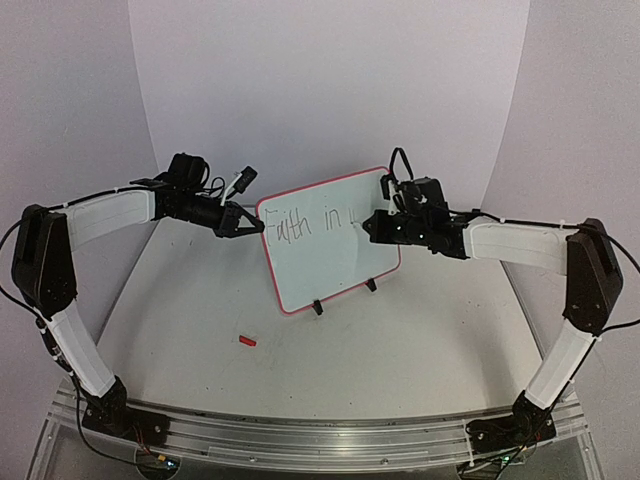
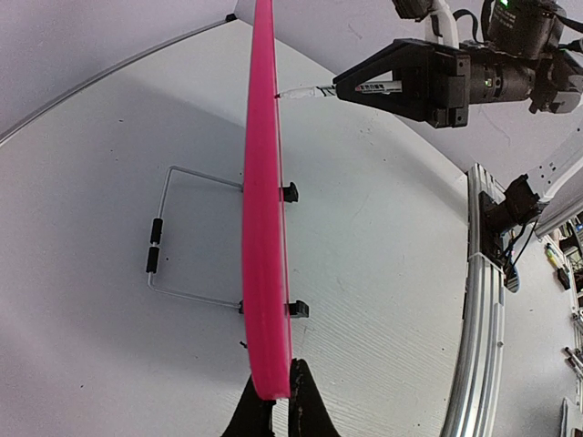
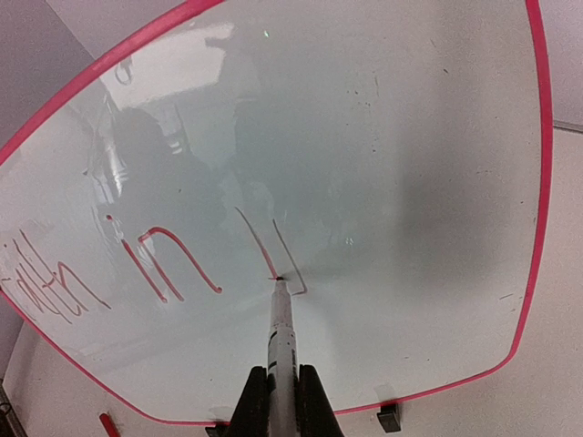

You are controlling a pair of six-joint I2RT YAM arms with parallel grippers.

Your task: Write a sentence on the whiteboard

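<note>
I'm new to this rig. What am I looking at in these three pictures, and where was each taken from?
Two robot arms, left and right, are bolted to the near edge of a table. The wide picture looks down from above and behind them; the other two come from cameras on each wrist. A red-rimmed board stands on the table on a wire stand. The left hand clamps the board's edge. The right hand grips a marker, tip on the board, where the writing reads "Faith in" plus a started letter. A small red piece, perhaps the cap, lies in front.
</note>
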